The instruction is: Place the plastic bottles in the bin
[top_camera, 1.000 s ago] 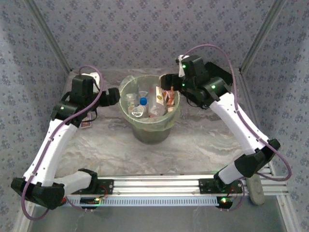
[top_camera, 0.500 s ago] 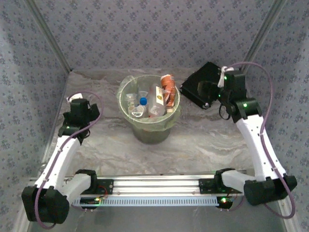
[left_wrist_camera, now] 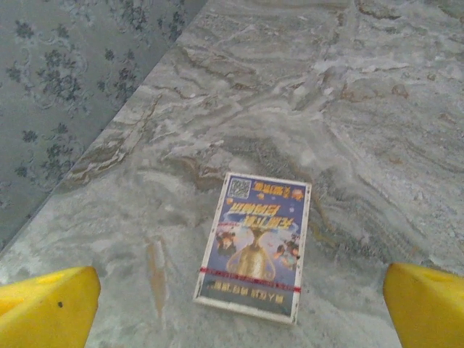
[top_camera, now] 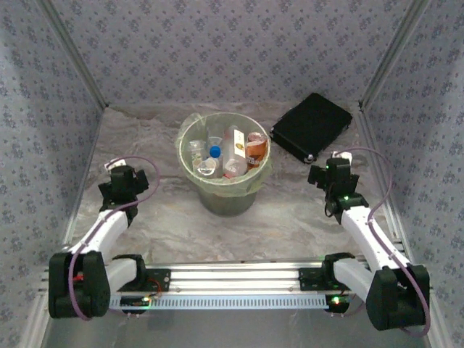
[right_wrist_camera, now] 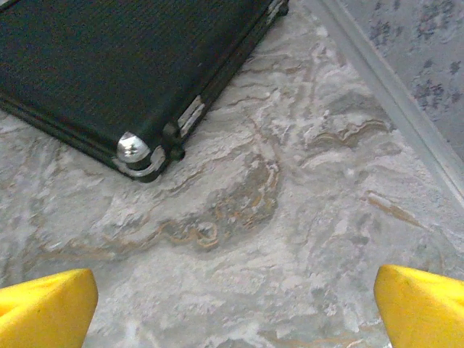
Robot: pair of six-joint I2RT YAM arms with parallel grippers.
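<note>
- Spreading under everything is one marble-patterned table (top_camera: 290, 210), walled by patterned fabric on three sides.
- One round pale-green bin (top_camera: 226, 197) with a thin bag liner stands upright near the middle of the table, towards the back, its mouth facing up.
- One flat black case (top_camera: 312, 127) lies to the right of the bin and apart from it. Its long axis runs diagonally towards the far right corner, and a metal-capped corner shows in the right wrist view.
- Two arms are folded low near their bases. The left gripper (left_wrist_camera: 233, 308) has its yellow fingertips (left_wrist_camera: 47, 304) spread wide with nothing between them, and the right gripper (right_wrist_camera: 235, 308) is likewise spread and empty above bare table.
- All the plastic bottles (top_camera: 235, 151) in sight are inside the bin. About five can be made out, though the exact count cannot be told.
- One has its blue cap facing up, one with an orange label leans against the right rim, and a white-labelled one lies with its long axis running near to far.
- One small printed card box (left_wrist_camera: 255, 245) lies flat below the left gripper, long axis pointing away.
</note>
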